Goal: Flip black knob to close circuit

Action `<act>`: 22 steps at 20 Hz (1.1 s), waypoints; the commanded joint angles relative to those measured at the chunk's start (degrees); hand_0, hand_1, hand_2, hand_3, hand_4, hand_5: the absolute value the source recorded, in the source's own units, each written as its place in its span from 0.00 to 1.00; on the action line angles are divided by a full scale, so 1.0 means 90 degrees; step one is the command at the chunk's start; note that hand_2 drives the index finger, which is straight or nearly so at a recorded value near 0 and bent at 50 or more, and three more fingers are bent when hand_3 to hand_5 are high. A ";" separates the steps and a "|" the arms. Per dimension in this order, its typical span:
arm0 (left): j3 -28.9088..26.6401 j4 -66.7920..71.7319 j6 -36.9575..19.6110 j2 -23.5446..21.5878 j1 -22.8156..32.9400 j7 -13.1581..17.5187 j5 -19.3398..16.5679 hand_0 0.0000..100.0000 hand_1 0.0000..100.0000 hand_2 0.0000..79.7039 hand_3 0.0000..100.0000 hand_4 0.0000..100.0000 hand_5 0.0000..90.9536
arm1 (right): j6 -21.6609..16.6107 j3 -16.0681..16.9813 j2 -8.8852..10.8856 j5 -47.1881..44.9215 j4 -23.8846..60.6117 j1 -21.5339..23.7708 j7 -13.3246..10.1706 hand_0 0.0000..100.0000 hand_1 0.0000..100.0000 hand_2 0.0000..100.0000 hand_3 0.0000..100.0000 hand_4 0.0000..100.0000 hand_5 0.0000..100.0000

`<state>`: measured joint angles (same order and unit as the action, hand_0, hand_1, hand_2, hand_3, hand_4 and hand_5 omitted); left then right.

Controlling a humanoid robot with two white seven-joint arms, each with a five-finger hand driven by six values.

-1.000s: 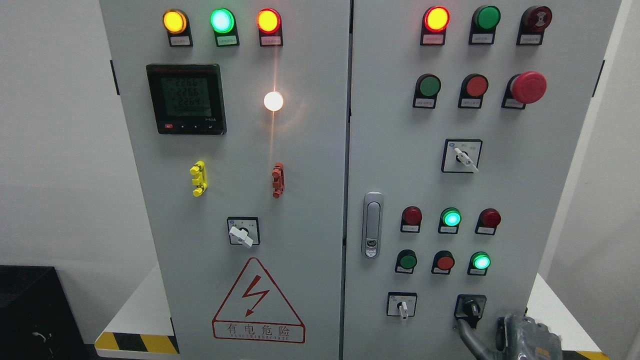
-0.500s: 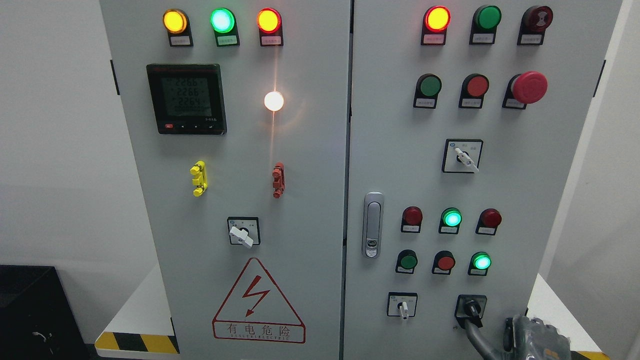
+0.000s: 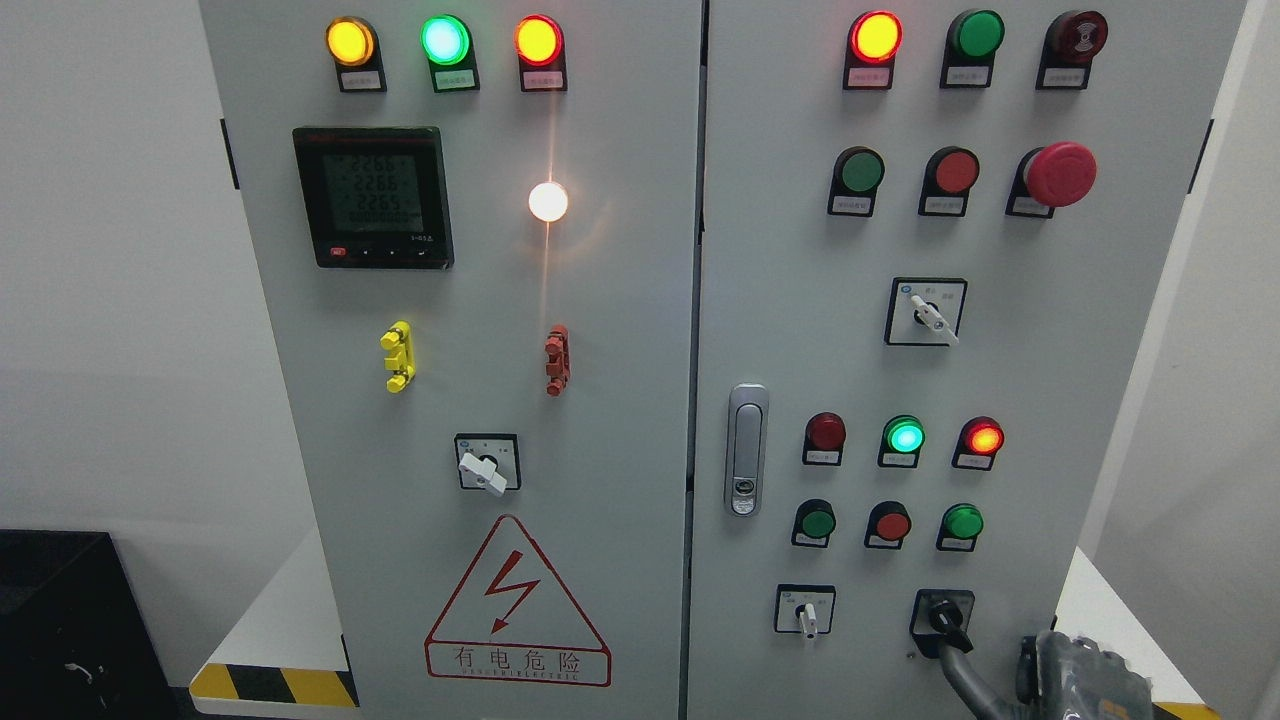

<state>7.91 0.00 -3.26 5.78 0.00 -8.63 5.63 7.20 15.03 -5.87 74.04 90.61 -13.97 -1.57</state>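
Observation:
The black knob (image 3: 942, 617) sits in a black square plate at the lower right of the cabinet's right door (image 3: 1080, 400). Its handle points down and to the right. My right hand (image 3: 1082, 676) shows at the bottom edge, right of the knob and mostly cut off. A dark curved part of it reaches up-left and touches the knob's lower end. Above the knob, a red lamp (image 3: 984, 438) and a green lamp (image 3: 904, 437) glow. The green lamp (image 3: 963, 522) below them is dark. The left arm is out of view.
A white-handled selector (image 3: 808, 612) sits left of the knob, another (image 3: 928, 313) higher up. A red mushroom stop button (image 3: 1058, 173) sticks out at the upper right. A door latch (image 3: 745, 450) stands by the seam. The left door (image 3: 600, 400) carries a meter (image 3: 372, 197) and a warning triangle (image 3: 516, 605).
The knob's handle has turned. The red lamp at the right of the upper row has lit and the green lamp below it has gone dark. My right hand has shifted slightly right.

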 commanded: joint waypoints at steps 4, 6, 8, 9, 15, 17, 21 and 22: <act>0.0000 -0.0185 0.0001 0.0002 0.0146 0.0002 0.0000 0.12 0.56 0.00 0.00 0.00 0.00 | -0.0038 0.0019 0.0008 -0.0082 0.0147 0.0009 -0.0050 0.00 0.02 0.95 1.00 0.97 0.94; 0.0000 -0.0185 0.0001 -0.0008 0.0146 0.0002 0.0000 0.12 0.56 0.00 0.00 0.00 0.00 | -0.0038 0.0009 0.0008 -0.0101 0.0147 0.0009 -0.0050 0.00 0.02 0.95 1.00 0.97 0.94; 0.0000 -0.0185 0.0001 0.0002 0.0146 0.0002 0.0000 0.12 0.56 0.00 0.00 0.00 0.00 | -0.0048 0.0000 0.0008 -0.0101 0.0147 0.0009 -0.0050 0.00 0.02 0.95 1.00 0.97 0.94; 0.0000 -0.0185 0.0001 -0.0008 0.0146 0.0002 0.0000 0.12 0.56 0.00 0.00 0.00 0.00 | -0.0048 0.0000 0.0008 -0.0101 0.0147 0.0009 -0.0050 0.00 0.02 0.95 1.00 0.97 0.94; 0.0000 -0.0185 0.0001 0.0002 0.0146 0.0002 0.0000 0.12 0.56 0.00 0.00 0.00 0.00 | -0.0068 -0.0039 0.0008 -0.0131 0.0157 0.0039 -0.0050 0.00 0.02 0.95 1.00 0.97 0.94; 0.0000 -0.0185 0.0001 0.0002 0.0146 0.0002 0.0000 0.12 0.56 0.00 0.00 0.00 0.00 | -0.0077 -0.0127 0.0017 -0.0131 0.0147 0.0048 -0.0050 0.00 0.02 0.95 1.00 0.97 0.94; 0.0000 -0.0185 0.0001 0.0002 0.0146 0.0002 0.0000 0.12 0.56 0.00 0.00 0.00 0.00 | -0.0106 -0.0273 0.0027 -0.0131 0.0098 0.0078 -0.0050 0.00 0.02 0.95 1.00 0.97 0.94; 0.0000 -0.0185 0.0001 0.0002 0.0146 0.0002 0.0000 0.12 0.56 0.00 0.00 0.00 0.00 | -0.0116 -0.0322 0.0066 -0.0131 0.0098 0.0087 -0.0050 0.00 0.02 0.95 1.00 0.97 0.94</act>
<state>7.91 0.00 -3.26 5.79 0.00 -8.63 5.62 6.51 14.26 -5.73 72.90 91.68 -13.53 -2.15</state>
